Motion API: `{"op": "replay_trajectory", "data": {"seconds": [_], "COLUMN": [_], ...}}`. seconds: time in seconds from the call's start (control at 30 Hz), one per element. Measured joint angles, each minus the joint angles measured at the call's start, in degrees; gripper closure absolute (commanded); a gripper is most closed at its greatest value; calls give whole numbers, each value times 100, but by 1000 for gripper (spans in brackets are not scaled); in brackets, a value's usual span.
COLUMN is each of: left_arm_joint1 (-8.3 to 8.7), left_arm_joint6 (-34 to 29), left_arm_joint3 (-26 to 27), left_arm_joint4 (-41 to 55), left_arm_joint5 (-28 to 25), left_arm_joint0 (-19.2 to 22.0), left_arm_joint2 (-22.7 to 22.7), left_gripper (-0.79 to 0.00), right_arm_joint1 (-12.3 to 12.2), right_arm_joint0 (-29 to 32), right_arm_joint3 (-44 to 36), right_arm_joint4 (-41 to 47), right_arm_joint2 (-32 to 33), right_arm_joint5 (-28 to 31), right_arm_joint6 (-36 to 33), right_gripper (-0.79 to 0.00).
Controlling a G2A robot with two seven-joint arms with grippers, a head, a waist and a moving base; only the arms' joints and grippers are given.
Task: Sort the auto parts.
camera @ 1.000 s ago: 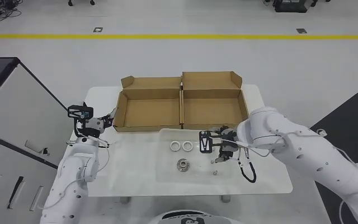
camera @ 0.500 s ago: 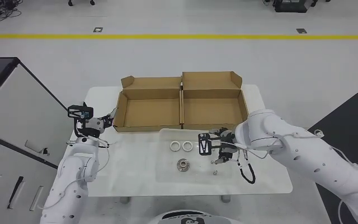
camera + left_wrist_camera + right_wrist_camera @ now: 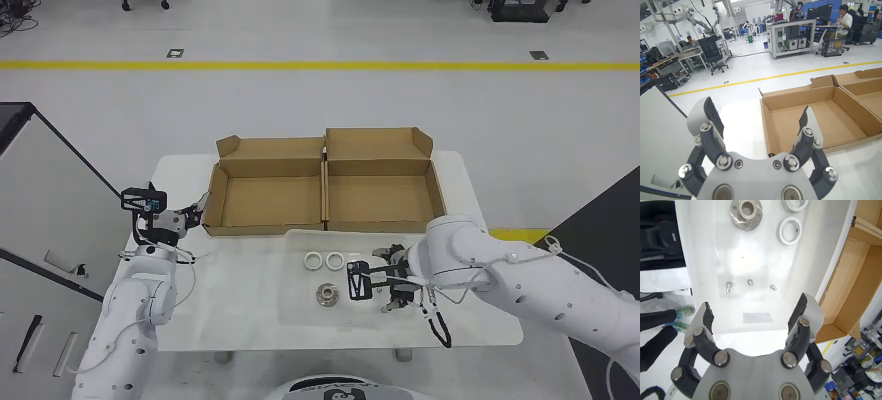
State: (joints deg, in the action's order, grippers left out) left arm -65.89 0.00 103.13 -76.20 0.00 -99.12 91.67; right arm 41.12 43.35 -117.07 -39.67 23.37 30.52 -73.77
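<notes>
No words or numbers can be read. The pale label [image 3: 756, 317] on the white tray [image 3: 753, 256] is too blurry.

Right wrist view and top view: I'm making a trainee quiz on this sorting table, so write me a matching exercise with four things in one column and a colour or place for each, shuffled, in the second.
Things:
1. flanged hub
2. two rings
3. three bolts
4. cardboard boxes

Colour or place:
a. brown, beyond the white tray
b. in a row, closest to the open right end effector
c. pale, side by side
d. grey, with a raised centre and bolt holes

Pairs: 1-d, 2-c, 3-b, 4-a.
</notes>
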Motion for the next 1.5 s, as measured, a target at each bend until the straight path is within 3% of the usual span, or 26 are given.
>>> {"op": "replay_trajectory", "data": {"seconds": [0.27, 0.4, 0.53, 0.7, 1.1, 1.5], "left_arm_joint1": [0, 0, 0, 0, 0, 0], "left_arm_joint6": [0, 0, 0, 0, 0, 0], "left_arm_joint3": [0, 0, 0, 0, 0, 0], "left_arm_joint4": [0, 0, 0, 0, 0, 0], "left_arm_joint5": [0, 0, 0, 0, 0, 0], "left_arm_joint0": [0, 0, 0, 0, 0, 0], "left_arm_joint2": [0, 0, 0, 0, 0, 0], "left_gripper": [-785, -785, -785, -785, -785, -785], "right_arm_joint1": [30, 48, 78, 147, 312, 324], "right_arm_joint0": [-642, -866, -1085, -1274, -1084, -993], "right_arm_joint3": [230, 346, 517, 719, 807, 587], "right_arm_joint4": [412, 583, 744, 877, 811, 910], "right_arm_joint2": [-649, -897, -1157, -1369, -1363, -1363], "right_arm_joint5": [31, 71, 163, 258, 188, -226], "right_arm_joint6": [32, 71, 163, 258, 186, -230], "right_gripper": [-739, -613, -566, -391, -385, -376]}}
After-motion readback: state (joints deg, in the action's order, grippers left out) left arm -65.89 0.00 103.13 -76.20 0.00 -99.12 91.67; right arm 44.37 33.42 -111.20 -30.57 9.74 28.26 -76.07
